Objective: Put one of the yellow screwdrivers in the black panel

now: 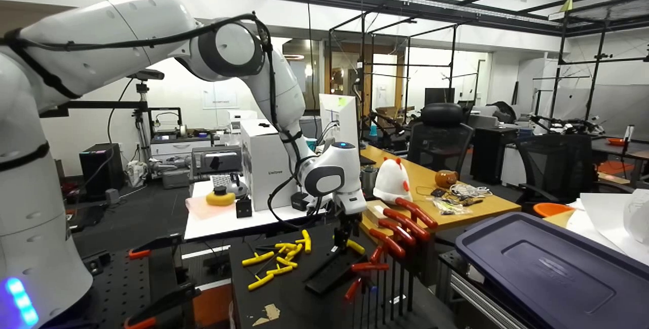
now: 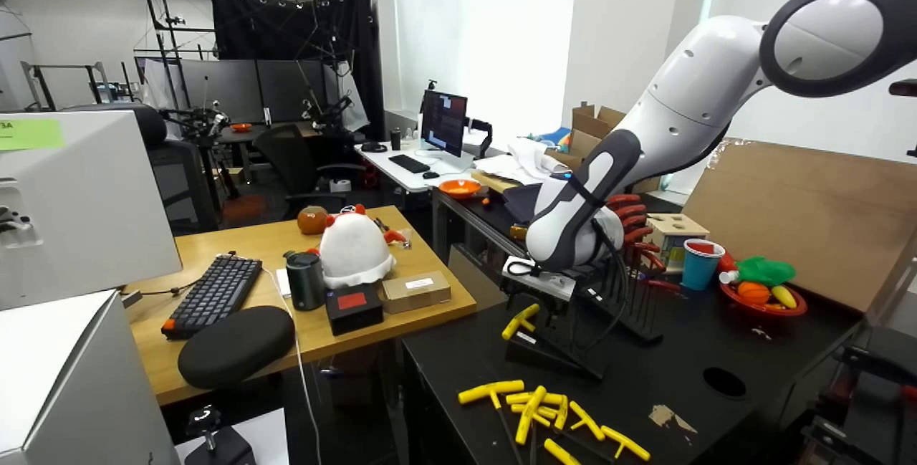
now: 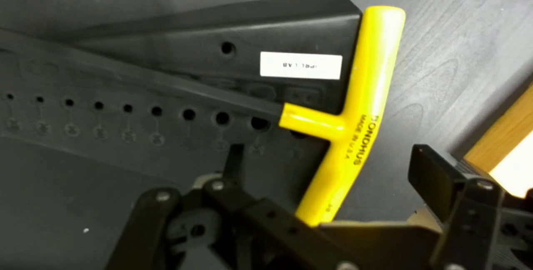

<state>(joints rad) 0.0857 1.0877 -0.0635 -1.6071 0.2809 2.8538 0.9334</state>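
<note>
A yellow T-handled screwdriver (image 3: pixel 366 107) lies across a low black panel (image 3: pixel 200 132) with a row of holes and a white label. Its dark shaft runs along the panel's face, not in a hole. My gripper (image 3: pixel 329 157) is open above it, one finger on each side of the handle, touching neither side. In the exterior views, this panel (image 1: pixel 327 278) (image 2: pixel 555 357) rests on the black table under the gripper, with the yellow handle (image 1: pixel 356 246) (image 2: pixel 520 322) beside the fingers. Several other yellow screwdrivers (image 1: pixel 287 262) (image 2: pixel 530 415) lie in a loose pile.
A black tool rack holding several red-handled tools (image 1: pixel 388 244) (image 2: pixel 630 221) stands close to the gripper. A wooden desk (image 2: pixel 437 300) with a small cardboard box (image 2: pixel 418 291) adjoins the table. A large dark bin lid (image 1: pixel 547 268) and a red bowl (image 2: pixel 763 311) are nearby.
</note>
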